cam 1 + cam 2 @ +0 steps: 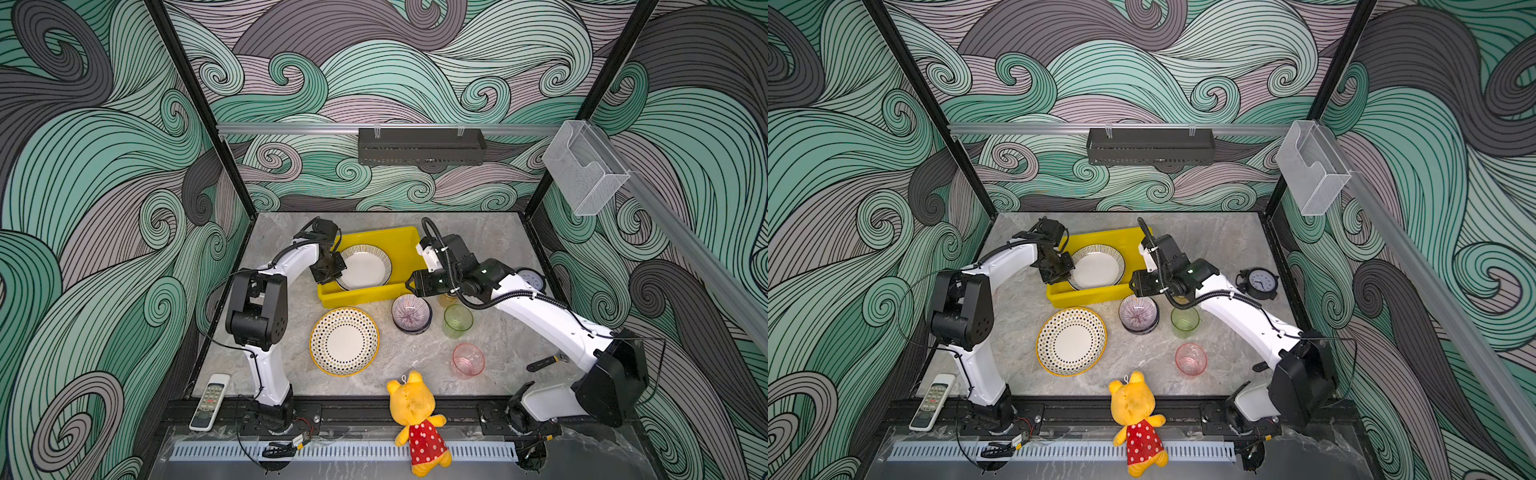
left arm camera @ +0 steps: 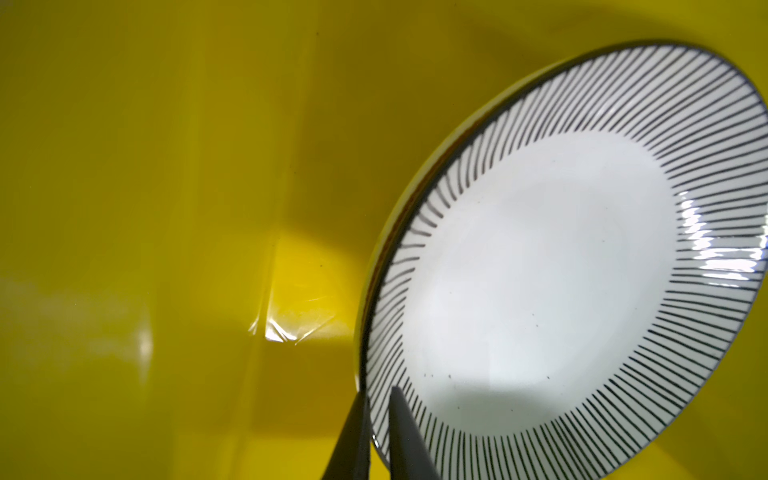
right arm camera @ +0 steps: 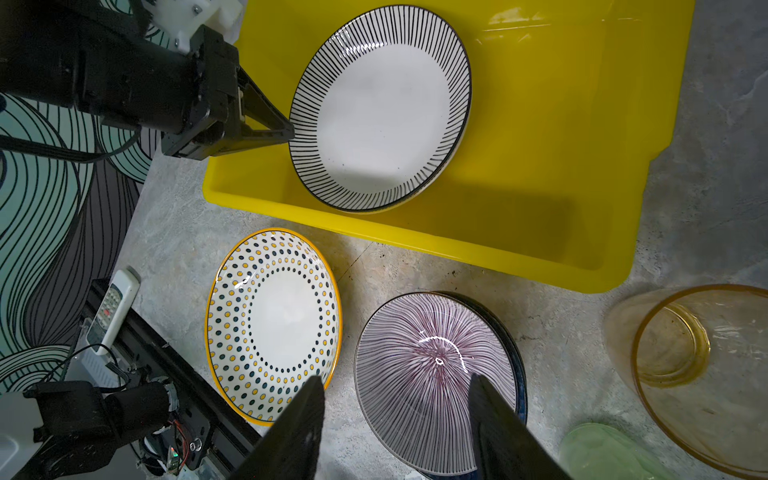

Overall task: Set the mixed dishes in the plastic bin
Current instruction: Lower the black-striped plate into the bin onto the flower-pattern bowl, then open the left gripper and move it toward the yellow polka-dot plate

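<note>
The yellow plastic bin (image 1: 358, 297) (image 1: 1088, 297) (image 3: 498, 237) stands at the back of the table. Inside it is a striped-rim plate (image 1: 365, 266) (image 1: 1097, 266) (image 2: 540, 270) (image 3: 382, 104), with a second rim showing just under it. My left gripper (image 1: 338, 268) (image 2: 380, 395) (image 3: 291, 129) is shut on that plate's rim. My right gripper (image 1: 409, 286) (image 3: 397, 382) hangs open over a purple-striped bowl (image 1: 410, 312) (image 3: 432, 374) stacked on a dark bowl. On the table are a dotted-rim plate (image 1: 344, 341) (image 3: 272, 324), a green cup (image 1: 458, 319), an amber cup (image 3: 698, 365) and a pink cup (image 1: 468, 359).
A yellow plush bear (image 1: 415, 415) lies over the front rail and a remote (image 1: 210, 401) sits at the front left. A clock (image 1: 532, 279) and a black tool (image 1: 544, 362) lie by the right arm. A black rack (image 1: 422, 146) and a clear box (image 1: 584, 170) hang on the walls.
</note>
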`<action>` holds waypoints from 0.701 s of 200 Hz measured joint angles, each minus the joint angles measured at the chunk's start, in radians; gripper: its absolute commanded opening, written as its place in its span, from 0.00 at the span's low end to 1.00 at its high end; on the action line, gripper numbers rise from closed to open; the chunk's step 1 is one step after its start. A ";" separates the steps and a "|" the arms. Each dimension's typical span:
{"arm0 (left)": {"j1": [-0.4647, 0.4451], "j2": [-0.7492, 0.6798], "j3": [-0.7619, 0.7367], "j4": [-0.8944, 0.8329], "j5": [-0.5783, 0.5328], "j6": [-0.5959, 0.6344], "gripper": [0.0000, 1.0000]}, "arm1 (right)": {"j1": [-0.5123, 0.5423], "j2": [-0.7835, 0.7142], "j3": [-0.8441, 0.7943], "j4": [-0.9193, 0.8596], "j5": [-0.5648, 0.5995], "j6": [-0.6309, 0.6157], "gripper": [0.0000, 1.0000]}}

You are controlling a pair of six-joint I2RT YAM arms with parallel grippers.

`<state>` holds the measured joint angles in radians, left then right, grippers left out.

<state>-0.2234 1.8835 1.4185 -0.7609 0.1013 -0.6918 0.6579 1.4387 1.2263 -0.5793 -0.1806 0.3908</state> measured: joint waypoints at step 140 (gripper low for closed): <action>0.012 -0.027 0.000 -0.009 0.019 0.009 0.14 | 0.013 0.000 0.002 -0.002 -0.007 0.006 0.57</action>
<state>-0.2115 1.8565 1.4189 -0.7696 0.1204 -0.6830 0.6704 1.4387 1.2285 -0.5808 -0.1879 0.3969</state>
